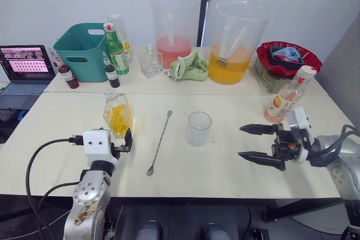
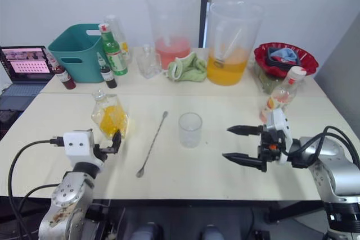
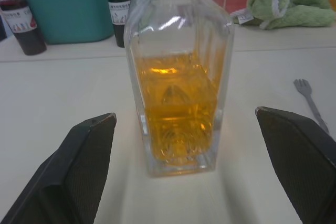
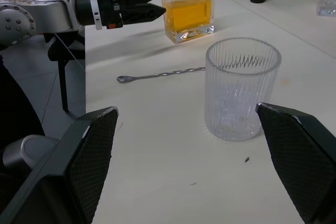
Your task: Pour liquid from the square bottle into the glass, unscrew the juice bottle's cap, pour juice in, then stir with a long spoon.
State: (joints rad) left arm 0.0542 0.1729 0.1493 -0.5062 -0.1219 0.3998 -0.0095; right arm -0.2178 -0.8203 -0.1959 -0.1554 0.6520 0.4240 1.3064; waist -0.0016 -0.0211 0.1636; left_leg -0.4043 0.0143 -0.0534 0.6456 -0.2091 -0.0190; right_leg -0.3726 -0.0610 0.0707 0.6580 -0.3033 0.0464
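Observation:
The square bottle [image 1: 118, 113], holding yellow-orange liquid, stands upright on the near left of the table. My left gripper [image 3: 184, 114] is open just in front of it, a finger on each side, not touching. The ribbed empty glass [image 1: 198, 128] stands mid-table. The long spoon [image 1: 160, 141] lies flat between bottle and glass. My right gripper [image 1: 241, 141] is open a short way right of the glass, pointing at it. Behind that gripper stands the juice bottle [image 1: 288, 98] with its cap [image 1: 307, 72] on.
Along the back stand a teal basket [image 1: 84, 49], a green bottle [image 1: 116, 49], small dark-red bottles [image 1: 67, 74], a small clear bottle [image 1: 150, 63], two big pitchers [image 1: 174, 29] [image 1: 233, 43], a green cloth [image 1: 191, 67] and a red bowl [image 1: 287, 57]. A laptop [image 1: 25, 66] sits far left.

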